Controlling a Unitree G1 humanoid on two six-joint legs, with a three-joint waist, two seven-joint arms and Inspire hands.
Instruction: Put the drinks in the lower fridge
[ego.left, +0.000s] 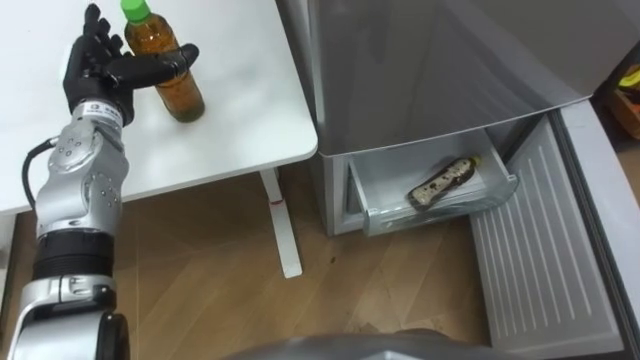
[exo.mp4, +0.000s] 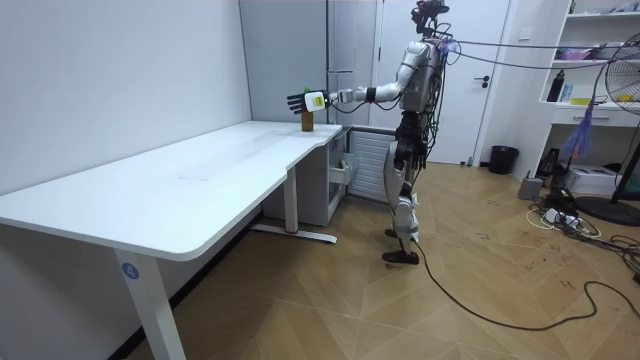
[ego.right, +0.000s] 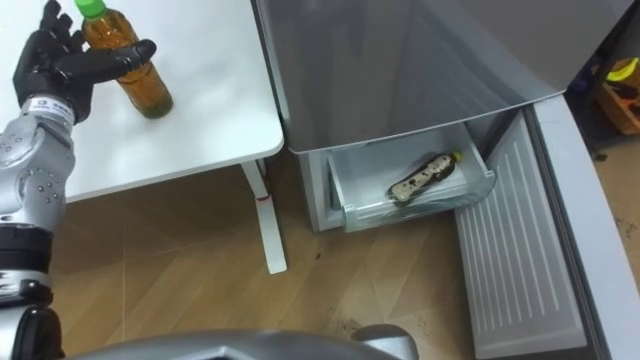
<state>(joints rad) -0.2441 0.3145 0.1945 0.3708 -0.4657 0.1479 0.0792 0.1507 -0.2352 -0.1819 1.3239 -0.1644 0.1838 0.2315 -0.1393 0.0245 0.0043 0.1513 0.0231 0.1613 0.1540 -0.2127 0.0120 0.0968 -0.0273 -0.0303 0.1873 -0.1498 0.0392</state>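
A drink bottle (ego.left: 172, 70) with a green cap and amber liquid stands upright on the white table (ego.left: 230, 120), near its corner by the fridge. My left hand (ego.left: 98, 68) is at the bottle's left side, open. Its fingers point forward and its thumb lies across the front of the bottle. The room view has the same bottle (exo.mp4: 308, 121) with my left hand (exo.mp4: 297, 101) stretched out to it. A second bottle (ego.left: 445, 182) lies on its side in the pulled-out lower fridge drawer (ego.left: 400, 215).
The grey fridge (ego.left: 420, 70) stands right beside the table's corner. Its lower door (ego.left: 545, 260) is swung wide open to the right over the wooden floor. The table's leg and foot (ego.left: 282, 225) stand to the left of the drawer.
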